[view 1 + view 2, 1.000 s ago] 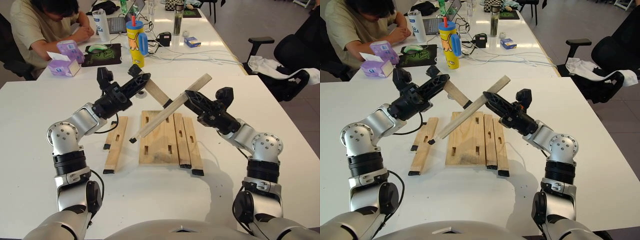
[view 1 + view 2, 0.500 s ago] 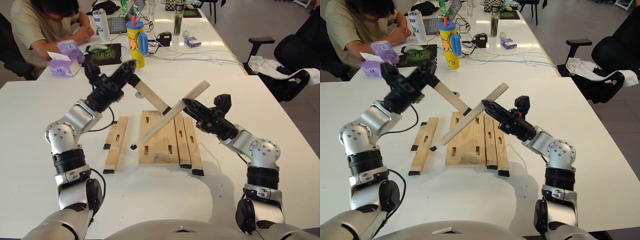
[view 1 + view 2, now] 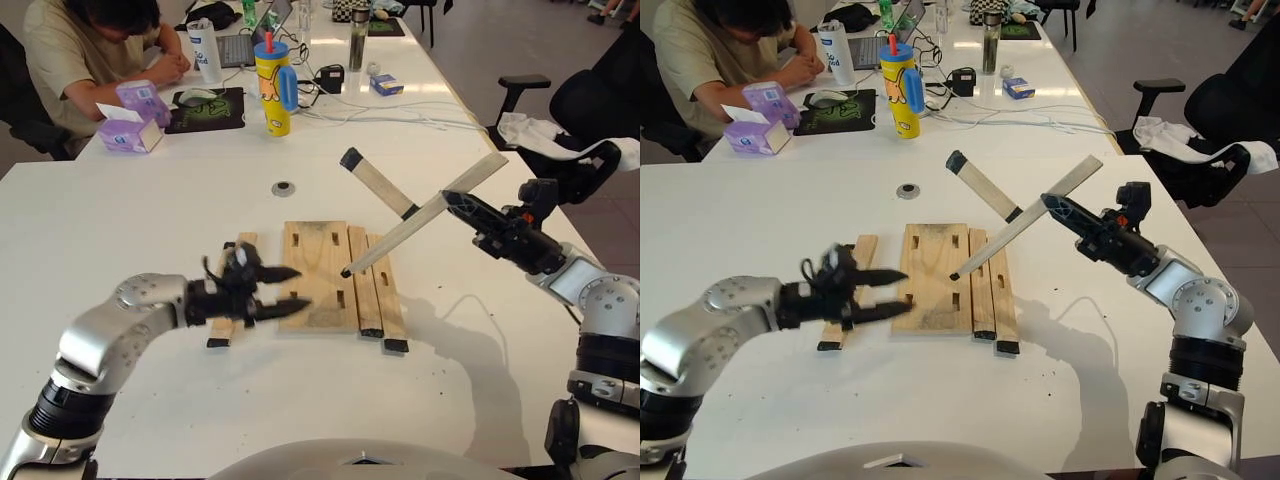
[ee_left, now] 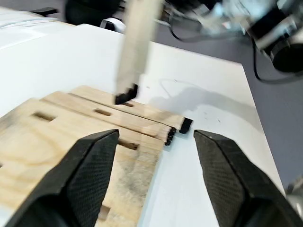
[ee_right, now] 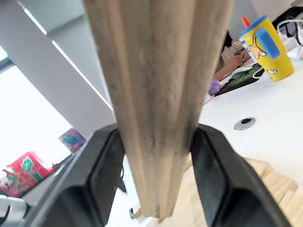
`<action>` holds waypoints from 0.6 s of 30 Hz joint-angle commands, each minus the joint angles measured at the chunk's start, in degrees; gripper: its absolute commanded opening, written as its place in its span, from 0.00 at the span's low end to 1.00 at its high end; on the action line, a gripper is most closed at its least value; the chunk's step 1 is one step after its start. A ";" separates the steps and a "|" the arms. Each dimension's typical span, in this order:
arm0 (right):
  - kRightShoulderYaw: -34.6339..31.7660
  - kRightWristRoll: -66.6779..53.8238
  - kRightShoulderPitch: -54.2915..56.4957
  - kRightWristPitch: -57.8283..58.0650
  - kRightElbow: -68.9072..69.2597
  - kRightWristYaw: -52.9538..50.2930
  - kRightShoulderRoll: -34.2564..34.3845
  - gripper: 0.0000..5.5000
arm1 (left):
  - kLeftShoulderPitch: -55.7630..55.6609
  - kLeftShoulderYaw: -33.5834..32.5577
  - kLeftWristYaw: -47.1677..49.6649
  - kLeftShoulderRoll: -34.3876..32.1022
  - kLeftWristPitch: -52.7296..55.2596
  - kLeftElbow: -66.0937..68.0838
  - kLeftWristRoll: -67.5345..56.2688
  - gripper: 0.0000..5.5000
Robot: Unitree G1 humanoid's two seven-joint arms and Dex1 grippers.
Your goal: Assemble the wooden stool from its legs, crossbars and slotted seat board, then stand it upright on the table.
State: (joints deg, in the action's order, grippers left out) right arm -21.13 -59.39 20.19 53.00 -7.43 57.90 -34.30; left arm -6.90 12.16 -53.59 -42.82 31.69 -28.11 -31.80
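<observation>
The right gripper (image 3: 456,203), at the right of the head view, is clamping its fingers around a long leg (image 3: 400,232) and holding it on a slant. The capped lower end is pointing down toward the middle of the frame, probably so it can be steered to a slot. A second piece (image 3: 378,188) is crossing that leg and rising toward the upper middle with nothing else holding it, so it is presumably already joined. The leg's lower tip is hanging over the right part of the seat board (image 3: 315,262); whether it is touching the board cannot be told. The board is lying flat at the centre of the table (image 3: 120,220), slots up. The left gripper (image 3: 302,287), at lower left of centre, is carrying nothing. Its fingers are spread wide and pointing across the board's left edge, seemingly ready to steady or pick up a part. Another piece (image 3: 245,243) is lying beneath that hand, largely covered by it. Farther back, a cable grommet (image 3: 283,188) and a yellow cup (image 3: 272,85) are sitting well apart from the work. The raised pair is likely crowding the space above the board for any left-hand reach.
</observation>
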 commanded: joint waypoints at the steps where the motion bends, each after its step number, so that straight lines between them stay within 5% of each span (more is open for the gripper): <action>1: 5.25 4.66 4.05 -2.34 -2.95 5.23 -1.47 0.37 | 0.11 13.86 -3.56 -0.83 -23.58 7.79 22.87 0.53; 9: 11.81 12.29 7.98 -9.33 -6.26 13.10 -0.60 0.37 | -2.87 20.99 5.26 11.28 -39.63 26.01 37.37 0.53; 18: 19.64 21.77 12.02 -16.82 -12.29 20.79 -0.33 0.37 | -4.51 20.99 4.60 12.32 -41.68 35.92 41.50 0.53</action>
State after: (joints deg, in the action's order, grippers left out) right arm -4.07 -41.09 30.13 38.89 -17.37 76.64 -34.70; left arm -11.54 32.89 -47.16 -28.88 -12.02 4.03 7.10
